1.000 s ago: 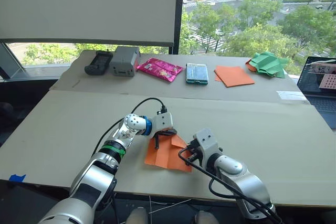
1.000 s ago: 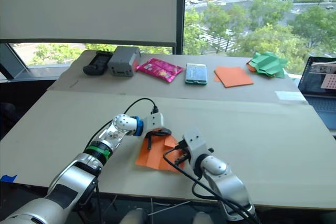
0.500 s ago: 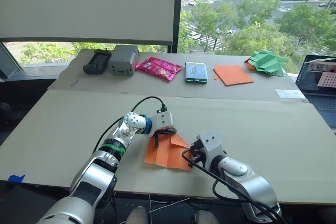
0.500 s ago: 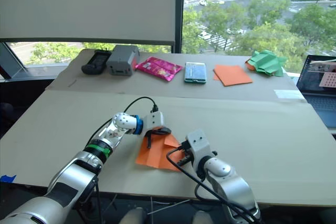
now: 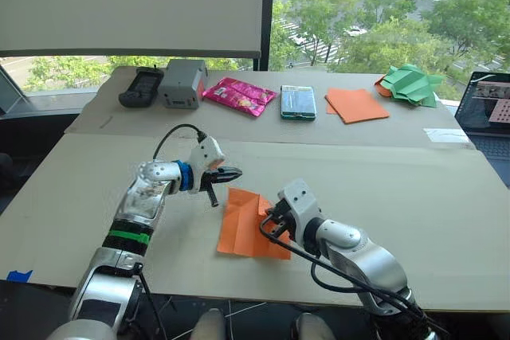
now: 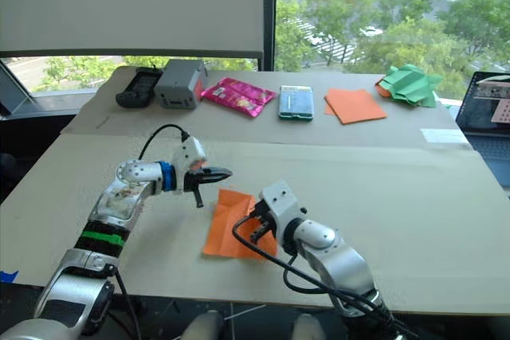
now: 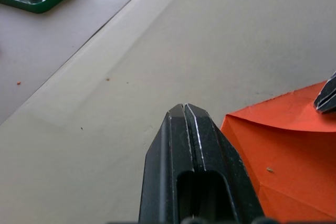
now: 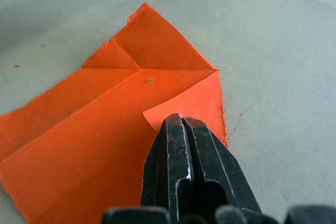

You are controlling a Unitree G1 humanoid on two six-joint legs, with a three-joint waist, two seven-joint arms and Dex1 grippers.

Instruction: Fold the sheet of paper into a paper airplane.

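Progress: I judge I am early in the fold. The sheet of paper (image 5: pixel 249 223) lies flat on the desk (image 5: pixel 414 197) near its front edge, with a centre crease and only the right corner turned in toward it at the far end. The corner on my left lies flat; the one on my right is partly raised.
Left to do: the nose is only begun; the narrowing folds, the long fold in half and the wings are not made, so there is no plane yet.
My right tool (image 8: pixel 184 129): fingers pressed together, tips resting on the right corner flap, pinning it down rather than gripping it.
My left tool (image 5: pixel 221 178): in the wrist view its fingers are together and hold nothing. It hangs above the desk just beside the paper's far left corner, clear of it.
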